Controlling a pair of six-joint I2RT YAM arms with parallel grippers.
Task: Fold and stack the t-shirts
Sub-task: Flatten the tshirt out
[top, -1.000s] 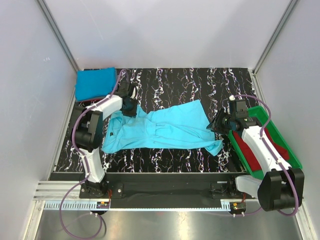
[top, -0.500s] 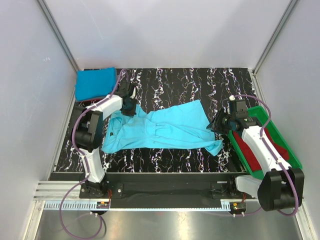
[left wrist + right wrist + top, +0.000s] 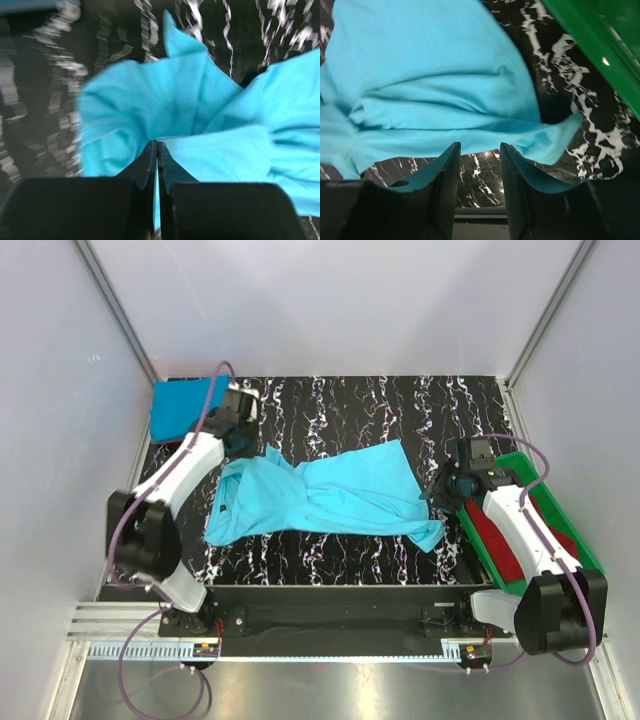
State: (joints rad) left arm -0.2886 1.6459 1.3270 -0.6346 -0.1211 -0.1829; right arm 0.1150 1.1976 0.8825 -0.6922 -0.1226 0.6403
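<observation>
A light turquoise t-shirt [image 3: 330,495] lies spread and rumpled across the middle of the black marbled table. My left gripper [image 3: 252,443] is at its back left corner, shut on a gathered fold of the cloth [image 3: 150,105], which bunches around the closed tips [image 3: 157,144]. My right gripper [image 3: 443,490] hovers open at the shirt's right edge, which [image 3: 430,65] lies just beyond the fingertips [image 3: 480,150]; only bare table shows between them. A deeper blue t-shirt [image 3: 185,405] sits folded at the back left. Dark red t-shirts [image 3: 498,540] lie in the tray.
The green plastic tray [image 3: 588,558] stands along the right edge of the table, right beside my right arm; its wall [image 3: 600,45] shows in the right wrist view. White walls close the table in on three sides.
The left jaws have shut on the shirt's corner, and the left arm has swung back and left, pulling that corner with it. The right gripper has opened a little wider and shifted slightly.
</observation>
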